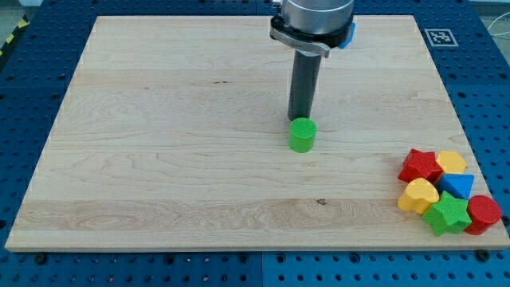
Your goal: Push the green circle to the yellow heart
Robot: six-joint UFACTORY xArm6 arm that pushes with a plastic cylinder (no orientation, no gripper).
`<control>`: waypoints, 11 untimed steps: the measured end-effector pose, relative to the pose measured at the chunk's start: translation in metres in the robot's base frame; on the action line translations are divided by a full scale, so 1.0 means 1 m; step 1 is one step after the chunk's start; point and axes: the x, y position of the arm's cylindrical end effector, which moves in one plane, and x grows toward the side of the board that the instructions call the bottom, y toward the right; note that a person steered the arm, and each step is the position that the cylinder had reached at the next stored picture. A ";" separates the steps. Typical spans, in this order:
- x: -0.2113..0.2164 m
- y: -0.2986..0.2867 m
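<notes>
The tip (300, 118) sits just above the green circle (302, 135), seemingly touching; gripperless, it should shift left, then push right and downward toward the yellow heart (418, 194).

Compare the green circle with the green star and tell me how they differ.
The green circle is a round cylinder; the green star has points. The green circle stands alone near the board's middle, while the green star sits packed in the cluster at the view's lower right, touching the yellow heart and a red block. My tip is right behind the green circle, toward the view's top; the green star is far from it. Both are the same green.
</notes>
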 end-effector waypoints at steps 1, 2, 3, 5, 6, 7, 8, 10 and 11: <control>0.032 -0.002; 0.078 0.011; 0.084 0.006; 0.097 -0.020; 0.107 -0.004; 0.115 0.028; 0.115 0.037; 0.095 0.022; 0.093 0.038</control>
